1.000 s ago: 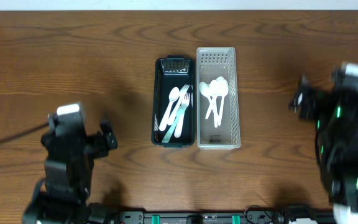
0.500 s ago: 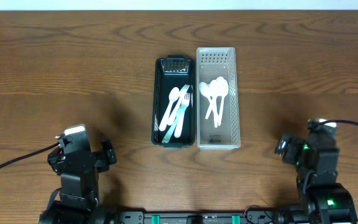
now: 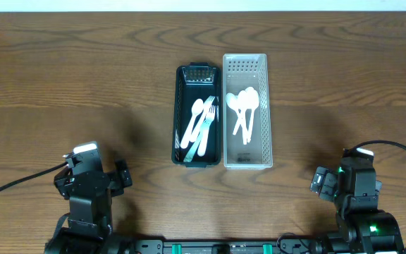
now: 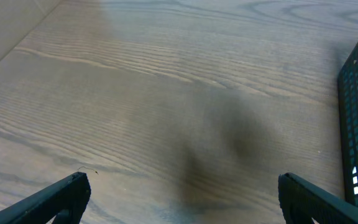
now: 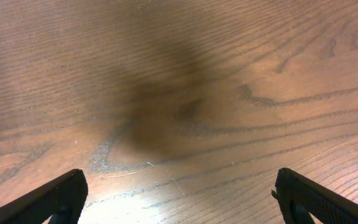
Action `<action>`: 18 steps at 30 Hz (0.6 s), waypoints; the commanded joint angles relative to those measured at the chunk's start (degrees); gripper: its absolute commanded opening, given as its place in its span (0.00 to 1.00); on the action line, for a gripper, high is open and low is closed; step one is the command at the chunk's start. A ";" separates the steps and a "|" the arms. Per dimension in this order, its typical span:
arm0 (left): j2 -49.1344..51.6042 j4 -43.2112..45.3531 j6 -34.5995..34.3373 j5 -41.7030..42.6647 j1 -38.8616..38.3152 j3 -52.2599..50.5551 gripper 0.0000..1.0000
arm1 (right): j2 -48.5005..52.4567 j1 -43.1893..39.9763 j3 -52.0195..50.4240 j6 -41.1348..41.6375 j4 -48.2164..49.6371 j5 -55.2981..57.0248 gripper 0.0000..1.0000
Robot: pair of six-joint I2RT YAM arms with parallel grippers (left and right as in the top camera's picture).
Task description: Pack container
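A dark green basket at the table's middle holds white forks and a spoon. Beside it on the right a grey basket holds several white spoons. My left gripper sits at the front left of the table, open and empty over bare wood; the green basket's mesh wall shows at its right edge. My right gripper sits at the front right, open and empty over bare wood. In the overhead view the left arm and right arm are both drawn back near the front edge.
The wooden table stretches round the two baskets. Black cables run from both arms at the front edge.
Both arms have drawn back toward the front edge, the right arm from the right-hand side. The baskets and cutlery have not moved.
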 commanded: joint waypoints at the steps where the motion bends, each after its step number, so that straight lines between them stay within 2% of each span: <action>1: -0.35 0.00 0.37 -1.09 -0.39 0.07 0.98 | -0.55 0.70 -0.02 0.74 -0.11 0.98 0.99; 8: -0.35 0.02 0.37 -1.07 -0.39 0.07 0.98 | -6.93 1.62 -0.02 0.74 -0.17 0.98 0.99; 18: -0.35 0.00 0.37 -1.09 -0.39 0.07 0.98 | -32.57 3.04 -0.50 0.70 -1.66 -2.29 0.99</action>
